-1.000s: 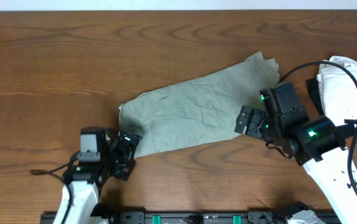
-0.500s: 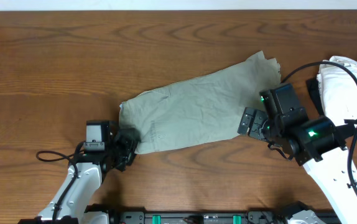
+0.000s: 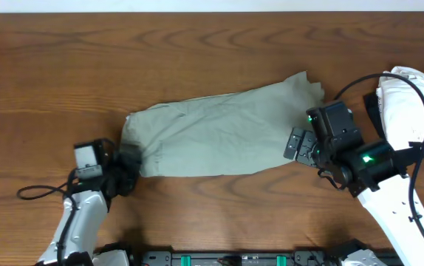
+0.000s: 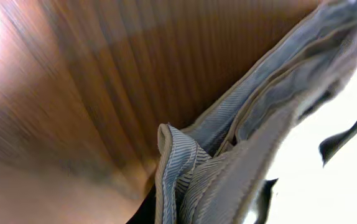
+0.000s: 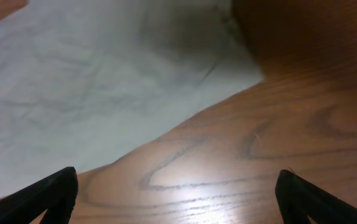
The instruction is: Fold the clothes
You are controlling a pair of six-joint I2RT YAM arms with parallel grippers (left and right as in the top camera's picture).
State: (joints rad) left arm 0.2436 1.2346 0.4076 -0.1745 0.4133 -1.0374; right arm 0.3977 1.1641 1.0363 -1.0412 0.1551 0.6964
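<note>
**Left pincer grips the garment's corner, right pincer spread beside its edge**

The clothes (image 3: 223, 133), a single wrinkled grey-green garment, lie spread flat across the middle of the wooden table (image 3: 197, 52). Their long axis runs from the near left up to the far right. The far-right end narrows to an uneven tip, and the left end is a straighter edge.

The left pincer (image 3: 127, 166) sits at the near-left corner of the garment and pinches the fabric there. In the left wrist view the clothes (image 4: 228, 155) bunch into layered folds right in front of the camera. The fingers themselves are hidden behind the cloth.

The right pincer (image 3: 293, 144) is at the near-right edge of the garment, pointing left toward it. In the right wrist view its (image 5: 178, 186) two dark fingertips are spread wide apart with nothing between them. They are over bare wood, just near of the edge of the clothes (image 5: 91, 87).

A heap of white cloth (image 3: 408, 96) rests at the right edge of the table, well apart from the garment. A black cable (image 3: 367, 77) arcs over it to the right arm.
</note>
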